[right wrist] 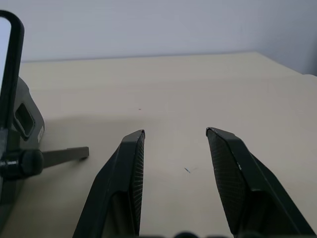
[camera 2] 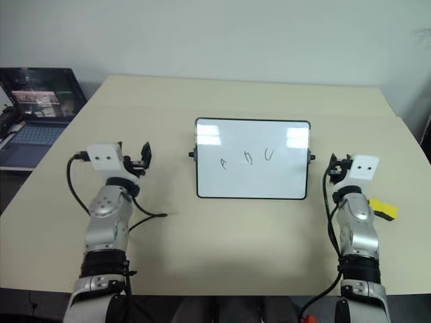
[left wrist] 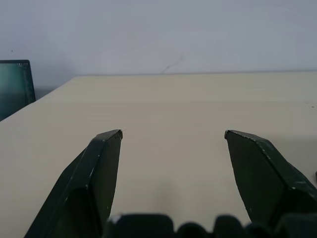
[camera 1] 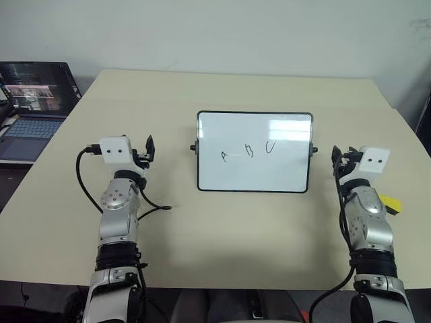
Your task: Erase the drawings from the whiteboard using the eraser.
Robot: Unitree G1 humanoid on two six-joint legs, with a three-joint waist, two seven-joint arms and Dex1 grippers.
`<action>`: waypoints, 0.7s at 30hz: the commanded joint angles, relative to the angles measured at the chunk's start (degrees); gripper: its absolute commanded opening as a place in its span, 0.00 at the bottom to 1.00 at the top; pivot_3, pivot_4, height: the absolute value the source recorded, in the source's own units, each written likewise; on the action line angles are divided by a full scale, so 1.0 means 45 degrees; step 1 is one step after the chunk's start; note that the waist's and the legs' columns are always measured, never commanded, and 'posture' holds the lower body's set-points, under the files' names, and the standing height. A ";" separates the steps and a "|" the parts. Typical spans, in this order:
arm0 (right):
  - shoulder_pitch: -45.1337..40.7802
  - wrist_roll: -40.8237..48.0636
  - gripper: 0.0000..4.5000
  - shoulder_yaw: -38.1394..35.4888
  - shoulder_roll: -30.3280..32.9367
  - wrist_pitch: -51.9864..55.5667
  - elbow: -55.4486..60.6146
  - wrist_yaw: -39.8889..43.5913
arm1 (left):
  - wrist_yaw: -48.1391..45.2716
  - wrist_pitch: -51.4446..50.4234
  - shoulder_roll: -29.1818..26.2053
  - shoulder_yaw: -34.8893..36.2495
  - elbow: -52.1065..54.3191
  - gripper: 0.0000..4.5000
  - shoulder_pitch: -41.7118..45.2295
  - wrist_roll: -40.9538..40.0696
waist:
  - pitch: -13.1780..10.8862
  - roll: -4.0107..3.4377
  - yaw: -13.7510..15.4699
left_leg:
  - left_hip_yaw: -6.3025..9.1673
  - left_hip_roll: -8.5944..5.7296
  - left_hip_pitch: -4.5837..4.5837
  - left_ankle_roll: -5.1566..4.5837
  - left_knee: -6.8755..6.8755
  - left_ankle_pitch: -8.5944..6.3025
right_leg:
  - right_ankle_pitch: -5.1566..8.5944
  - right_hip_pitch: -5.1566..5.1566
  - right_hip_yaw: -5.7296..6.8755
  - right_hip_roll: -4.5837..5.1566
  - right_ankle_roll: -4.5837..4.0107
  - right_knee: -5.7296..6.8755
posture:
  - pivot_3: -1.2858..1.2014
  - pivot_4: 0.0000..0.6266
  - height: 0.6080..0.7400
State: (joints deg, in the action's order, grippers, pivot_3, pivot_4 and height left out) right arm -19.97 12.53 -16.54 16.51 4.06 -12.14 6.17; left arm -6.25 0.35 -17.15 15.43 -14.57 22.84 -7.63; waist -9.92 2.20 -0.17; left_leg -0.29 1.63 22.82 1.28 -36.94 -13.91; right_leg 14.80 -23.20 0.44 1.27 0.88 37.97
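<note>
- Left eye view showed a beige tabletop (camera 1: pixel 222 229) with a whiteboard (camera 1: pixel 254 176) standing near its middle, between the robot's two arms.
- The whiteboard was a glossy white rectangle in a thin black frame, with a small black knob on each side.
- The drawings (camera 1: pixel 249 151) were three thin dark scribbles in a row across the middle of the board.
- The eraser (camera 1: pixel 390 202), a small yellow block, lay on the tabletop at the right, just beside the right forearm and partly hidden by it.
- The left hand (camera 1: pixel 147 151) hovered over the tabletop to the left of the board, apart from it. In the left wrist view its two black fingers (left wrist: pixel 99 173) stood wide apart with nothing between them.
- The right hand (camera 1: pixel 336 159) sat just right of the board's right knob. In the right wrist view its fingers (right wrist: pixel 124 178) were parted and empty, with the board's edge and stand to one side.
- A laptop (camera 1: pixel 34 108) stood open on a separate surface beyond the tabletop's far left corner.
</note>
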 commanded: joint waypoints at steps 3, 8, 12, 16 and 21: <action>-0.0346 0.0007 0.45 -0.0088 0.0174 -0.0142 0.0238 0.0065 | 0.0215 0.0511 -0.0297 0.0244 0.0383 0.80 0.0314 0.0037 | 0.0000 0.0000 -0.0004 | 0.0005 0.0007 -0.0007 0.0000 -0.0003 0.0000 | -0.0001 0.0000 0.0003 -0.0001 -0.0001 0.0007 | 0.52 0.24 1.00; -0.0350 0.0104 0.45 -0.0196 0.0210 0.0026 0.0429 0.0028 | 0.0062 0.0512 -0.0317 0.0246 0.0634 0.80 0.0131 -0.0125 | 0.0001 -0.0002 -0.0010 | 0.0001 0.0013 -0.0011 0.0000 -0.0001 0.0000 | -0.0004 0.0000 0.0000 -0.0017 -0.0007 0.0008 | 0.52 0.24 1.00; -0.0520 0.0086 0.45 -0.0499 0.0442 -0.0054 0.0078 -0.0124 | 0.0011 0.0540 -0.0195 -0.0027 0.0365 0.80 0.0387 0.0008 | 0.0002 -0.0002 0.0001 | -0.0006 -0.0006 -0.0004 0.0000 -0.0005 0.0000 | -0.0004 0.0000 -0.0002 -0.0016 -0.0006 0.0004 | 0.52 0.24 1.00; -0.0413 0.0124 0.45 -0.0579 0.0683 0.0238 0.0420 -0.0089 | 0.0226 0.0331 0.0162 -0.0134 0.0686 0.80 0.0249 -0.0083 | 0.0002 -0.0002 0.0006 | -0.0002 -0.0003 -0.0002 0.0000 -0.0005 0.0000 | -0.0004 0.0000 -0.0001 -0.0016 -0.0006 0.0003 | 0.52 0.24 1.00; -0.0511 0.0315 0.45 -0.0778 0.1125 0.0985 0.0869 0.0067 | 0.0284 0.0089 0.0613 -0.0382 0.1156 0.80 -0.0469 0.0043 | 0.0002 -0.0004 -0.0002 | -0.0005 0.0002 -0.0003 0.0000 -0.0003 0.0000 | -0.0004 0.0000 -0.0005 -0.0014 -0.0006 0.0004 | 0.52 0.24 1.00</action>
State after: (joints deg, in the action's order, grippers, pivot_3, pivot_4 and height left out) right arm -21.36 13.15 -19.05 20.55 8.30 -10.75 6.25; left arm -4.68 0.44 -14.27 14.05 -11.85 20.97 -7.66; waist -9.91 2.19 -0.18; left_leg -0.32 1.63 22.80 1.28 -36.96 -13.90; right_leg 14.78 -23.20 0.41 1.20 0.85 37.99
